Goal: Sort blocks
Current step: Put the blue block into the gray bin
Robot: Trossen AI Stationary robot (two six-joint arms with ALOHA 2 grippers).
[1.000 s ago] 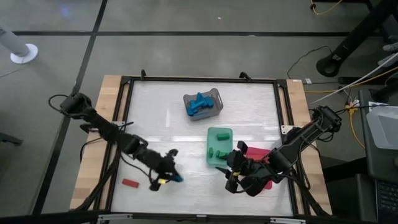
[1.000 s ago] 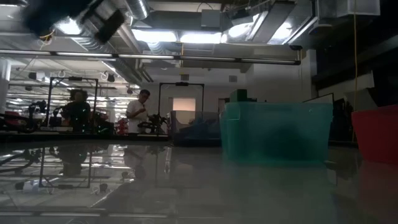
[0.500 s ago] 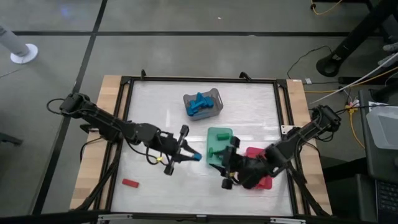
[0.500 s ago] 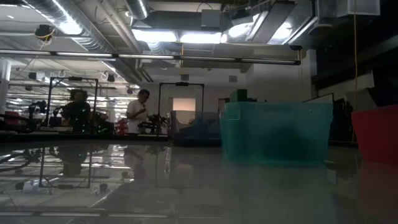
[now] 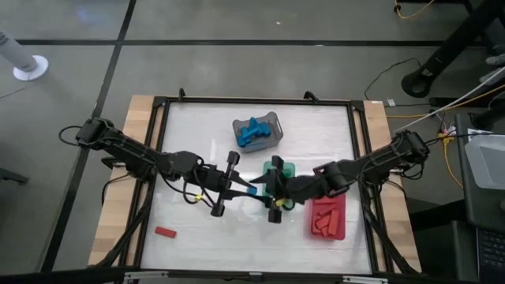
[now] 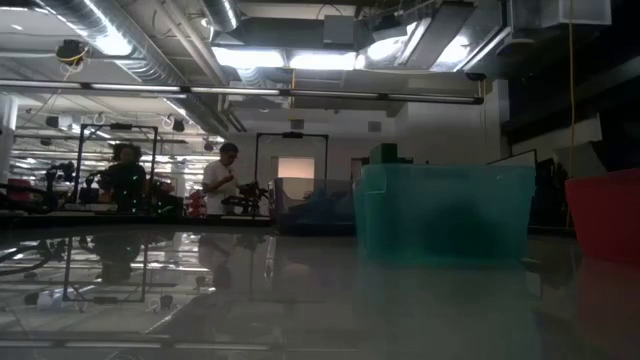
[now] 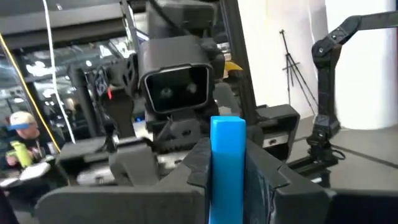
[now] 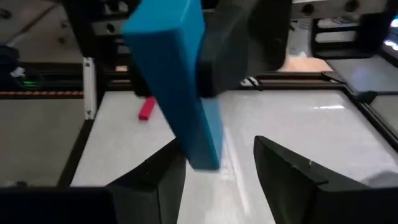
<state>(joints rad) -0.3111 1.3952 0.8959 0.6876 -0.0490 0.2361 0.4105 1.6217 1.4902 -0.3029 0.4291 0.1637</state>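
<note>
My left gripper (image 5: 241,189) is above the table's middle, shut on a blue bar-shaped block (image 5: 250,190). My right gripper (image 5: 263,192) faces it from the right, open. Its fingers (image 8: 155,180) stand on either side of the bar's free end (image 8: 202,152), apart from it. A red block (image 5: 164,232) lies flat on the table near the left near corner. More blue blocks fill the grey basket (image 5: 274,122). Red blocks lie in the red tray (image 5: 339,233). The right gripper hides part of the green tray (image 5: 278,169). Neither gripper appears in the low view. My left gripper holds the blue bar by one end (image 7: 225,180), pinched between its two fingers (image 7: 200,165). The fingers lie level, coming from the table's left. The bar is lifted clear of the table, and its free end (image 8: 202,152) points toward my right gripper.
The grey basket stands toward the far edge, and the green tray (image 6: 445,215) and red tray (image 6: 605,215) sit right of the middle. A black frame (image 5: 158,142) borders the table. People stand at benches in the room beyond.
My left gripper rose from near the table's near edge and moved right and farther in, carrying the blue bar clear and turning to point right. My right gripper left the red tray and moved left, coming face to face with the left gripper around the bar's free end.
</note>
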